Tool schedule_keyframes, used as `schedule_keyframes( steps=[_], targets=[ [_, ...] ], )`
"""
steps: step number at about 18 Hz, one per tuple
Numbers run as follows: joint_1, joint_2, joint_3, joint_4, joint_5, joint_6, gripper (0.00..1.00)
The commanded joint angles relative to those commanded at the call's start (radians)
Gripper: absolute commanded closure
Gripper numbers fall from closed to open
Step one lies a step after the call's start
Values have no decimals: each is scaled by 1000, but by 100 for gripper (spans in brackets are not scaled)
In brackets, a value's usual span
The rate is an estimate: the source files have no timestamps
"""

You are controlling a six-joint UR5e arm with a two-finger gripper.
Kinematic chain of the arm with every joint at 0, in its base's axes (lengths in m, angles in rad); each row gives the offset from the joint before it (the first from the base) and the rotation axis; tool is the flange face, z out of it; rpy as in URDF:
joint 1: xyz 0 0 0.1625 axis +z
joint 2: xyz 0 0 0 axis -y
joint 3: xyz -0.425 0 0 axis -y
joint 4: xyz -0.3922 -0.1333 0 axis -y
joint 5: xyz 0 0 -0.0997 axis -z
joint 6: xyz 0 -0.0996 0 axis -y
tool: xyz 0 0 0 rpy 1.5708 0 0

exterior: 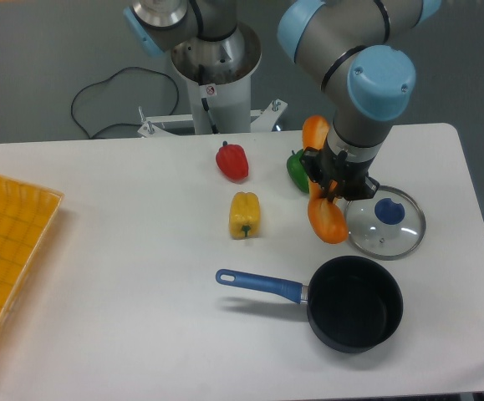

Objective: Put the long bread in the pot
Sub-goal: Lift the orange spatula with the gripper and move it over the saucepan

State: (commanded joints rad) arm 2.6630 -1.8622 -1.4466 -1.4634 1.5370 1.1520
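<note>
The long bread (326,219), an orange glossy loaf, hangs nearly upright above the table. Its top end shows behind the wrist and its lower end points down just above the pot's far rim. My gripper (328,185) is shut on the bread around its middle. The pot (355,304) is a black saucepan with a blue handle (258,284) pointing left, standing near the table's front right. The loaf is a little above and behind the pot, not inside it.
A glass lid with a blue knob (386,220) lies right of the bread. A green pepper (297,170), a red pepper (232,160) and a yellow pepper (244,214) sit mid-table. A yellow tray (7,251) lies at the left edge.
</note>
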Motion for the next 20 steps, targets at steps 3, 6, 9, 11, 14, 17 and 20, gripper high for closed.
schedule_keyframes(
  steps=[3, 6, 9, 11, 14, 17, 20],
  targets=[
    [0, -3, 11, 0, 0, 2, 82],
    [0, -23, 37, 0, -2, 2, 82],
    [-2, -38, 63, 0, -15, -5, 82],
    [0, -43, 86, 2, -52, -11, 82],
    [5, -46, 104, 89, -106, -15, 82],
    [8, -52, 110, 167, -159, -84, 82],
    [6, -64, 111, 291, -202, -149, 82]
  ],
)
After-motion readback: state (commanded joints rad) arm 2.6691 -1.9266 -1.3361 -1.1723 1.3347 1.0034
